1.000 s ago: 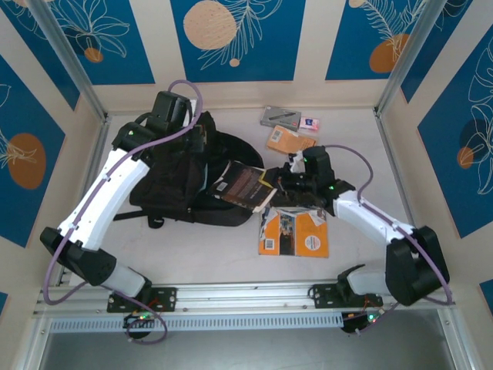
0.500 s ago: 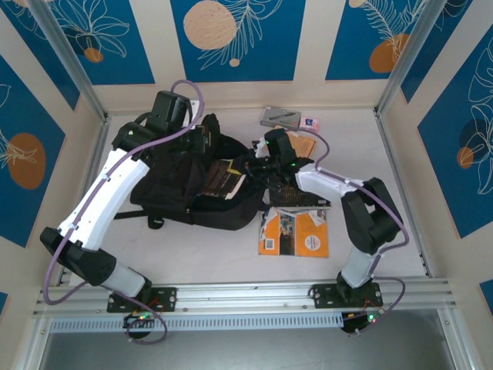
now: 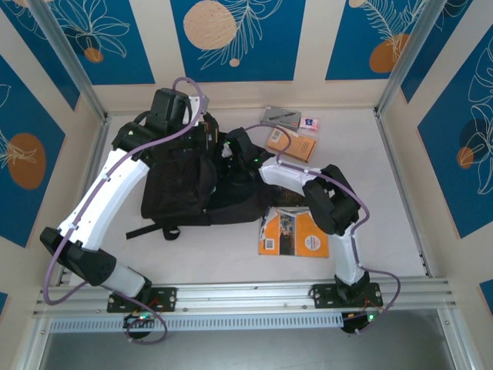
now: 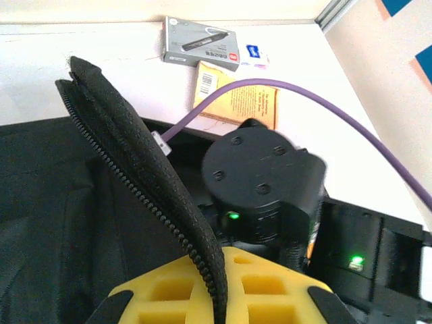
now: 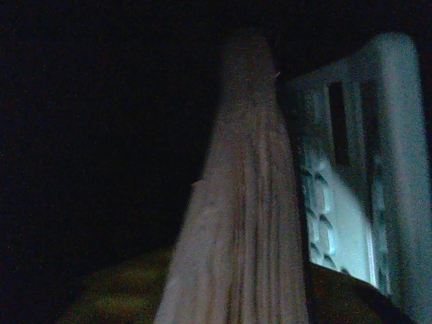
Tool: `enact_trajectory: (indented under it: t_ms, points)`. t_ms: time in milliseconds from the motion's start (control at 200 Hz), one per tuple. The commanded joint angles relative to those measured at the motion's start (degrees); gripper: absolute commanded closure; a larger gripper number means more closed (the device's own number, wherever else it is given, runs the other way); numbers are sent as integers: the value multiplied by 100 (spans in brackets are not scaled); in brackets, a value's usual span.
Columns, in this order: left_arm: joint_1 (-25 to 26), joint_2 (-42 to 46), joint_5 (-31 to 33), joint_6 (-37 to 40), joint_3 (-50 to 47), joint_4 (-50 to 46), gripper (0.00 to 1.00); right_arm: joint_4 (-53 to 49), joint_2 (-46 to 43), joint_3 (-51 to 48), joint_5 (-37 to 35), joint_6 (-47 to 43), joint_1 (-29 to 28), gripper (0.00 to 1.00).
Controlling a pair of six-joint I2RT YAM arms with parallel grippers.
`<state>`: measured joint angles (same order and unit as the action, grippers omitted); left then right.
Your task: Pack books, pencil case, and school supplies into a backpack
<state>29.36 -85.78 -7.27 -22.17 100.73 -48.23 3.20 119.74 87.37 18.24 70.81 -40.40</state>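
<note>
Black fabric of the backpack (image 3: pixel 181 185) lies on the worktop (image 3: pixel 385 193), left of centre. The left pincer (image 4: pixel 214 300) is pressed together on the zipped rim of its opening, and this rim stands raised. The right pincer (image 5: pixel 229 304) is inside the dark opening. A book (image 5: pixel 236 202) shows its page edge there, with the teal calculator (image 5: pixel 341 202) just beside. Whether this pincer grips or is spread, I cannot tell. The grey pencil case (image 3: pixel 280 117), the small eraser (image 3: pixel 310 123) and one orange book (image 3: pixel 291 142) lie at the far side. Another orange book lies nearer the arms.
</note>
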Motion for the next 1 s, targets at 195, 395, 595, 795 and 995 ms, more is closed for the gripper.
enact_trajectory:
  t_ms: [195, 395, 595, 795, 995]
  points:
    - [-51, 241, 216, 78, -319, 632, 100, -822, -604, 282, -271, -1224, 52, 36]
    - [-115, 268, 447, 71, -702, 662, 100, -1528, -1591, -154, -588, -2157, 85, 32]
    - [-124, 246, 630, 91, -1141, 649, 100, -1682, -2695, -1030, -1001, -2427, 264, 33]
    - [-131, 321, 1045, 185, -1519, 398, 100, -2052, -3978, -2071, -2147, -2968, 504, 37]
    - [-226, 627, 1357, 230, -2012, 388, 100, -2348, -4523, -2720, -1780, -3041, 728, 42]
